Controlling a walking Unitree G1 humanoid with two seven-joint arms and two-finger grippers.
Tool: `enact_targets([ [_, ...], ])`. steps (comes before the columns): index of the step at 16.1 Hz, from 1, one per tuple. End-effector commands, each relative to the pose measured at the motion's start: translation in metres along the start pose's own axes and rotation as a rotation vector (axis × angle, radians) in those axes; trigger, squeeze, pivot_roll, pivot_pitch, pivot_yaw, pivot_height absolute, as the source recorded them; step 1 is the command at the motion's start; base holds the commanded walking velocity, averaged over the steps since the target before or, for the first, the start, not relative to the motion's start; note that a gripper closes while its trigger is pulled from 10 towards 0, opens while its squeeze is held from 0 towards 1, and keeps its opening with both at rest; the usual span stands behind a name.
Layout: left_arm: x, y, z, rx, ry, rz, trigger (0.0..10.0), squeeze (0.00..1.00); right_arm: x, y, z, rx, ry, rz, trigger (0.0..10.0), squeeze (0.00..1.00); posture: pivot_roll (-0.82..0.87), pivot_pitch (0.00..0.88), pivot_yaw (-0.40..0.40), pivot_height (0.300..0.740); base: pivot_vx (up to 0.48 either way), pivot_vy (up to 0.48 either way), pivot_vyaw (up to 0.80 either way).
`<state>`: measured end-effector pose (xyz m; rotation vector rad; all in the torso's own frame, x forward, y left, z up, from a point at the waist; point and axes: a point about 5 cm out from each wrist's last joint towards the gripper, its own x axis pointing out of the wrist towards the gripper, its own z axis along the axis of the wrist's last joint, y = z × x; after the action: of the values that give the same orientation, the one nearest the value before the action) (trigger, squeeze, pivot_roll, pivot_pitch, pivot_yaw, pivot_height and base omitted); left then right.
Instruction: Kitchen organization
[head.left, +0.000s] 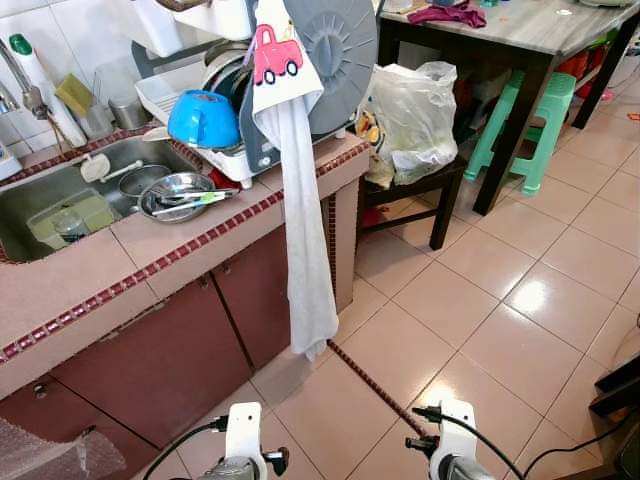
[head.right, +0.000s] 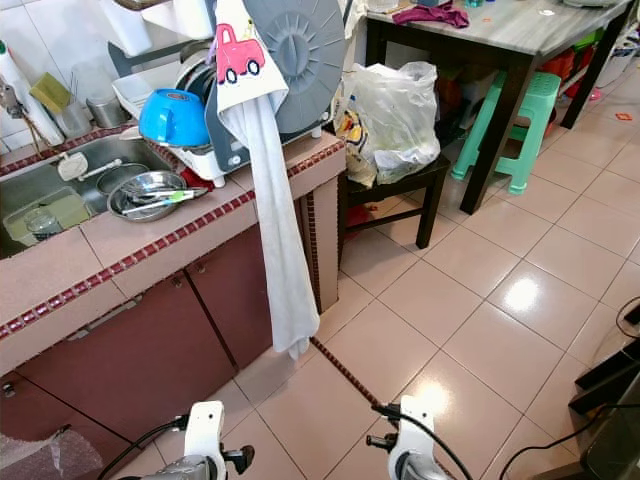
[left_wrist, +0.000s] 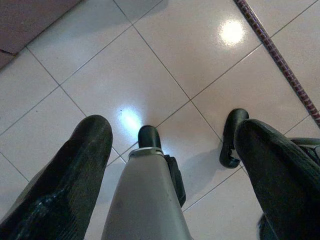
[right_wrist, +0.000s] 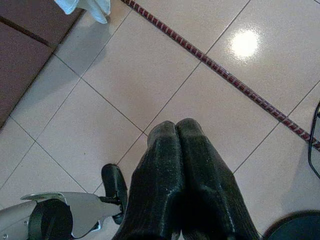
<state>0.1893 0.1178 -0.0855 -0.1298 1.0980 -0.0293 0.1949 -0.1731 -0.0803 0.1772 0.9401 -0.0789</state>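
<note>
- The left hand (left_wrist: 170, 165) hangs low over the floor (left_wrist: 150, 65) with its two black fingers (left_wrist: 75, 170) spread wide apart; nothing lies between them and they touch nothing.
- The right hand (right_wrist: 180, 145) also hangs above the tiles, its two fingers pressed flat together and holding nothing.
- In the head views both arms show at the bottom edge of the frame, left of centre and right of centre, well away from the tabletop (head.left: 70, 280).
- A strip of dark red tiles (head.left: 375, 385) runs across the floor between the two arms toward the cabinet corner.
- A long white towel (head.left: 305, 230) with a pink car printed on it hangs from the upper middle of the frame down past the dark red cabinet doors (head.left: 160, 360); its lower end is near the floor.
- Behind the towel, a dish rack (head.left: 235, 155) on the tabletop holds an upturned blue bowl (head.left: 203, 118) and a large grey round lid (head.left: 335, 45).
- At the left, the sink (head.left: 50, 195) holds a green container; a metal bowl (head.left: 178, 195) with utensils rests at its right rim.
- To the right stands a dark stool (head.left: 425, 195) carrying a full plastic bag (head.left: 415, 115), then a table (head.left: 520, 30) with green stools (head.left: 545, 115) under it.
</note>
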Motion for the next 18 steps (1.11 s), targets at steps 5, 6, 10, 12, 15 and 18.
enact_targets([
  [5,-0.009,0.018,0.084,0.287,-0.329,0.085,10.0,0.0,0.001,-0.012,0.024,0.03,-0.08,-0.093,10.0,0.0,-0.18,0.0,0.195,0.74,0.0,0.0,0.0],
  [6,-0.01,0.019,0.085,0.293,-0.334,0.084,10.0,0.0,0.001,-0.011,0.023,0.005,-0.07,-0.101,10.0,0.0,-0.17,0.0,0.193,0.74,0.0,0.0,0.0],
  [10,-0.01,0.019,0.085,0.293,-0.334,0.084,10.0,0.0,0.001,-0.011,0.023,0.005,-0.07,-0.101,10.0,0.0,-0.17,0.0,0.193,0.74,0.0,0.0,0.0],
  [12,-0.01,0.019,0.085,0.293,-0.334,0.084,10.0,0.0,0.001,-0.011,0.023,0.005,-0.07,-0.101,10.0,0.0,-0.17,0.0,0.193,0.74,0.0,0.0,0.0],
  [15,-0.01,0.019,0.085,0.293,-0.334,0.084,10.0,0.0,0.001,-0.011,0.023,0.005,-0.07,-0.101,10.0,0.0,-0.17,0.0,0.193,0.74,0.0,0.0,0.0],
  [18,-0.01,0.019,0.085,0.293,-0.334,0.084,10.0,0.0,0.001,-0.011,0.023,0.005,-0.07,-0.101,10.0,0.0,-0.17,0.0,0.193,0.74,0.0,0.0,0.0],
])
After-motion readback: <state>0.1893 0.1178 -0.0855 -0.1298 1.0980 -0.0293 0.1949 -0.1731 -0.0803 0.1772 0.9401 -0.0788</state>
